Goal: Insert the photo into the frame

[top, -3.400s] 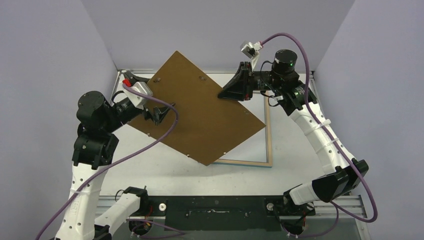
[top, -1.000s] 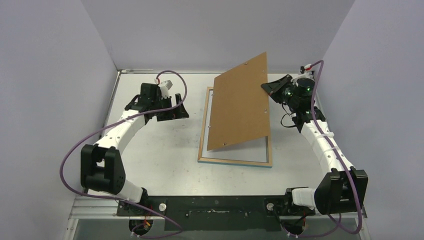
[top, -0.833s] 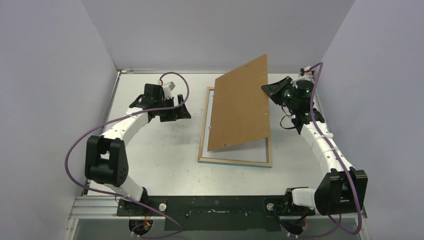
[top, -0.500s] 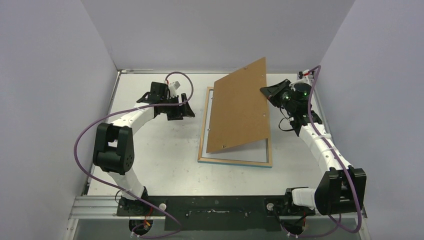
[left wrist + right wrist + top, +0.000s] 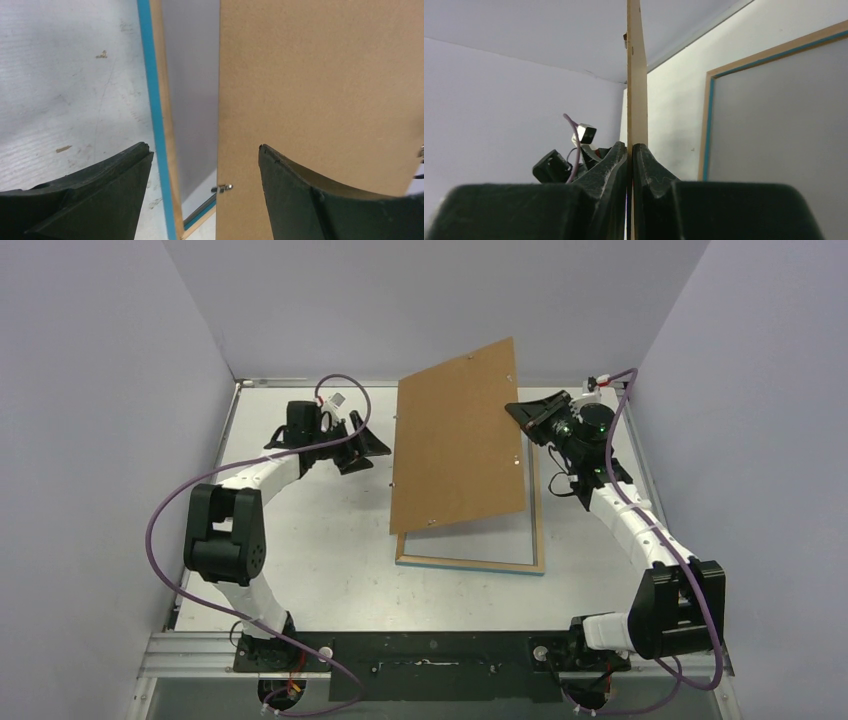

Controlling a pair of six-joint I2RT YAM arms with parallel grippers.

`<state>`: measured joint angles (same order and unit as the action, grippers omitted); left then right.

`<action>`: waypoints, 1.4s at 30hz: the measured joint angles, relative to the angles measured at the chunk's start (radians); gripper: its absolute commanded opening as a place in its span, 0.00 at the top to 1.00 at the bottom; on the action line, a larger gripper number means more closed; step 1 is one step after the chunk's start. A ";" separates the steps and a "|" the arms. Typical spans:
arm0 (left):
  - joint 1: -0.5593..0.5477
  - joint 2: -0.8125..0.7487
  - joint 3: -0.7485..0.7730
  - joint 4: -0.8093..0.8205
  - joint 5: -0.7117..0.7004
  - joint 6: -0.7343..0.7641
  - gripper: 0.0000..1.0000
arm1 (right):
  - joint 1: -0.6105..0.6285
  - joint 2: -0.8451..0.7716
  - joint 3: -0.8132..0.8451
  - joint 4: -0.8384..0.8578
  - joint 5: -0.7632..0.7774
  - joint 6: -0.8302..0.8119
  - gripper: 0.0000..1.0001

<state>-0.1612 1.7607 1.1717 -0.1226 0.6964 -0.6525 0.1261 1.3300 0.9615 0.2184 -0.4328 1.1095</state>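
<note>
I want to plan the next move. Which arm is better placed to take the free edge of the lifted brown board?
Left. The left gripper is open and faces the brown board's free edge; the right gripper is shut on the opposite edge, above the frame.

The left gripper's (image 5: 203,148) two black fingers (image 5: 100,200) stood well apart at 7 and 5 o'clock, clamping nothing, above the speckled white table (image 5: 65,75) at 9 o'clock. The frame's (image 5: 156,100) turquoise side, lined with pale wood, ran from 12 toward 6 o'clock beside its grey-looking pane (image 5: 192,90). The brown backing board (image 5: 320,90) filled the view from 12 through 3 o'clock, a small metal tab (image 5: 223,188) jutting from its edge near 6 o'clock.
</note>
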 measured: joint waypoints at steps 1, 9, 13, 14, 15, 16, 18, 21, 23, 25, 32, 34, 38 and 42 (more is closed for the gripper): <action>0.015 0.000 -0.011 0.031 0.023 -0.029 0.23 | 0.002 0.000 -0.005 0.025 -0.005 0.018 1.00; 0.058 0.000 -0.106 0.249 0.140 -0.241 0.23 | 0.009 0.000 -0.011 0.132 -0.019 0.130 1.00; 0.058 0.000 -0.128 0.427 0.197 -0.390 0.32 | 0.013 0.000 -0.013 0.162 -0.021 0.163 1.00; 0.058 0.000 -0.132 0.470 0.208 -0.423 0.34 | 0.013 0.000 -0.013 0.169 -0.021 0.172 1.00; 0.058 0.000 -0.135 0.513 0.217 -0.455 0.38 | 0.014 0.000 -0.013 0.174 -0.021 0.179 1.00; 0.058 0.000 -0.137 0.544 0.224 -0.480 0.42 | 0.015 0.000 -0.013 0.181 -0.021 0.187 1.00; 0.059 0.000 -0.144 0.622 0.236 -0.547 0.50 | 0.019 0.000 -0.014 0.196 -0.021 0.197 1.00; 0.059 0.000 -0.145 0.721 0.255 -0.635 0.60 | 0.023 0.002 -0.014 0.208 -0.024 0.209 1.00; 0.060 0.000 -0.145 0.782 0.266 -0.684 0.66 | 0.026 0.004 -0.014 0.216 -0.029 0.214 1.00; 0.060 0.000 -0.145 0.826 0.274 -0.723 0.72 | 0.026 0.005 -0.019 0.224 -0.030 0.217 1.00; 0.072 0.000 -0.145 0.934 0.294 -0.811 1.00 | 0.025 0.006 -0.050 0.244 -0.027 0.226 1.00; 0.079 0.000 -0.145 0.977 0.304 -0.840 1.00 | 0.023 0.008 -0.062 0.234 -0.026 0.213 0.96; 0.085 0.007 -0.146 1.065 0.305 -0.905 1.00 | 0.023 0.009 -0.083 0.214 -0.027 0.183 0.78; 0.084 0.023 -0.154 1.165 0.304 -0.942 1.00 | 0.023 0.009 -0.096 0.149 -0.029 0.132 0.69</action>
<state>-0.0769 1.7840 1.0180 1.0424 1.0004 -1.5944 0.1493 1.3392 0.8654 0.3672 -0.4622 1.2415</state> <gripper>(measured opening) 0.039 0.234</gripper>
